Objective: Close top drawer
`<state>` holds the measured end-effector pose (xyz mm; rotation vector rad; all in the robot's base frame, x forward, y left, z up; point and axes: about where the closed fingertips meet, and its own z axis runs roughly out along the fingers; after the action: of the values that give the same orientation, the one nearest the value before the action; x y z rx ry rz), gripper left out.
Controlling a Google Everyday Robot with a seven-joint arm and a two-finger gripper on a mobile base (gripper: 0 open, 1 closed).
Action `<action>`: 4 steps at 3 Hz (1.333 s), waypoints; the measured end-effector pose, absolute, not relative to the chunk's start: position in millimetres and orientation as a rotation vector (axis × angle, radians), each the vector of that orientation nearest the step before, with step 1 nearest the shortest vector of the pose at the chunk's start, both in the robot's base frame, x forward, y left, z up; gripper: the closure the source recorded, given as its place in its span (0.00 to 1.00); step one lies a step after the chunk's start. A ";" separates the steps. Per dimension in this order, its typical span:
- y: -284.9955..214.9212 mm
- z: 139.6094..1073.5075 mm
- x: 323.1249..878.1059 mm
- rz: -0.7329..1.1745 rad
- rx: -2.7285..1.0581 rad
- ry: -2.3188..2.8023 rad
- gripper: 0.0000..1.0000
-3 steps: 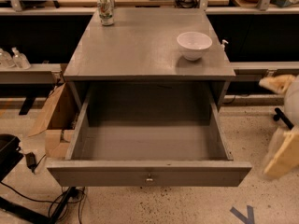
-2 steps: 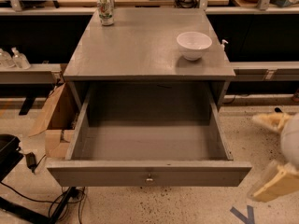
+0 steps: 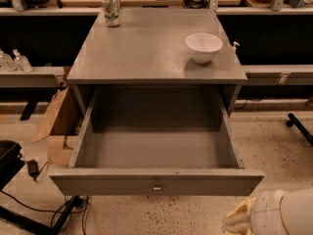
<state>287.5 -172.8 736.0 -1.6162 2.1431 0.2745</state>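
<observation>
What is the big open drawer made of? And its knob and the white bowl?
The top drawer looks like wood painted matte grey: flat boards, dull even colour. Its knob seems metal, small and shiny. The bowl looks like glazed ceramic, though maybe plastic: smooth, glossy white. The pincer is at the bottom right, in front of the drawer.

All I see of my own arm is a glossy white, rounded plastic shell [image 3: 288,213] in the bottom right corner of my view. It is smooth and bulbous, with thin seam grooves ringing it where segments meet. At its left end sits the pincer [image 3: 238,223] — pale cream, lumpy and matte, low beside the shell.
</observation>
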 end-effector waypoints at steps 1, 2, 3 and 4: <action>-171.9 730.9 282.5 0.285 -1.621 2.152 0.93; -171.6 730.9 282.4 0.285 -1.622 2.151 1.00; -160.2 697.1 278.9 0.328 -1.638 2.173 1.00; -135.0 645.1 295.0 0.409 -1.679 2.107 1.00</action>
<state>295.0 -135.0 645.1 -1.6789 2.1071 0.4092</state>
